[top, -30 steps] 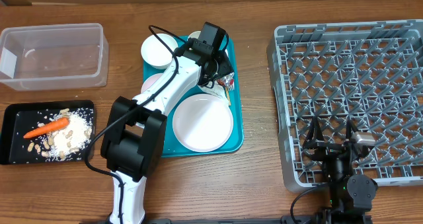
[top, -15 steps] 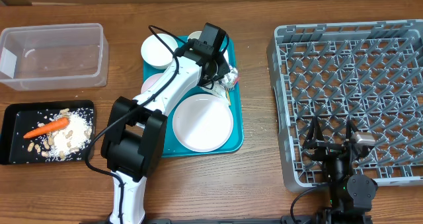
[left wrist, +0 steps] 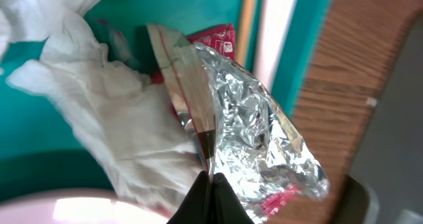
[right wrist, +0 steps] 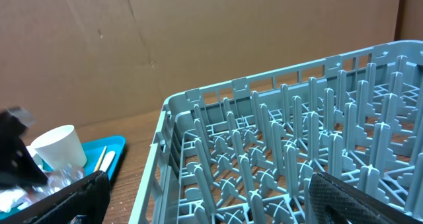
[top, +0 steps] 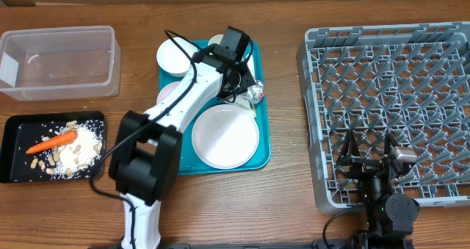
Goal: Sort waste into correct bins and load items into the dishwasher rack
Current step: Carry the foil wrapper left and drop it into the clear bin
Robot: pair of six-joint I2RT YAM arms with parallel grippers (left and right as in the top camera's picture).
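My left gripper (left wrist: pixel 210 182) is shut on the edge of the red-and-silver wrapper (left wrist: pixel 264 128), which hangs over the teal tray's right side (top: pixel 255 92). A crumpled white napkin (left wrist: pixel 112 118) lies just beside it, and a chopstick (left wrist: pixel 250 19) lies beyond. On the tray sit the white plate (top: pixel 225 135), a bowl (top: pixel 175 56) and the cup (top: pixel 217 41). The carrot (top: pixel 51 142) and beige scraps lie in the black tray (top: pixel 15 161). My right gripper (top: pixel 371 152) stands open above the near edge of the grey dishwasher rack (top: pixel 396 73), with nothing between its fingers.
The clear tub (top: pixel 59 62) stands at the far left, behind the black tray. The teal tray (top: pixel 261 157) lies mid-table, between the bins and the rack. In the right wrist view the cup (right wrist: pixel 63 148) and chopsticks (right wrist: pixel 100 159) show beyond the rack's corner.
My left gripper has closed on the wrapper, which now shows crumpled silver foil where the red side showed before. The right arm has not moved.
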